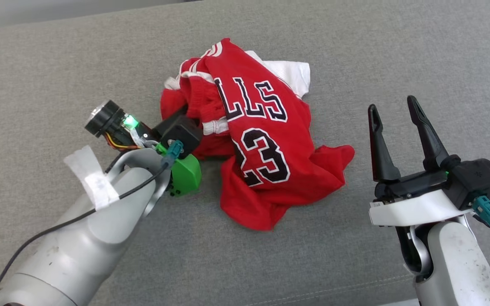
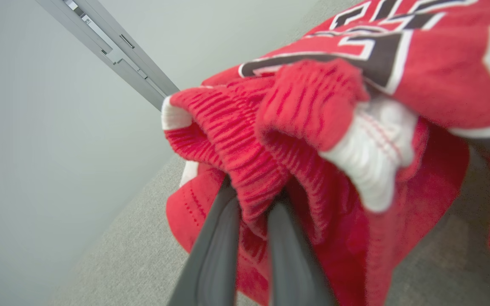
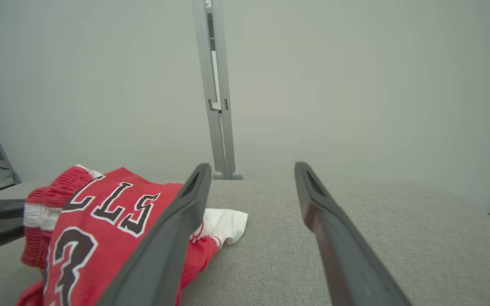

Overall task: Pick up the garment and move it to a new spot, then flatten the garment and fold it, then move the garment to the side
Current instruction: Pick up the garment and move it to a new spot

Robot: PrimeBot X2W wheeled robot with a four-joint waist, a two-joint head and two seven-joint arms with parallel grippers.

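Left gripper clenched at nine o'clock on crumpled red-and-white fabric shorts; right gripper splayed empty at three o'clock; narrow pinch could slip during lifting

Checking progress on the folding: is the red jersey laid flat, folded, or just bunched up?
Bunched up. The jersey lies in a crumpled heap on the grey surface, with the left pincer shut on the ribbed edge of a pair of shorts.

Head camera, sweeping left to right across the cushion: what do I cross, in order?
left claw, pinched shut on a fold of cloth → red jersey, crumpled in a heap → right claw, open and apart from the cloth
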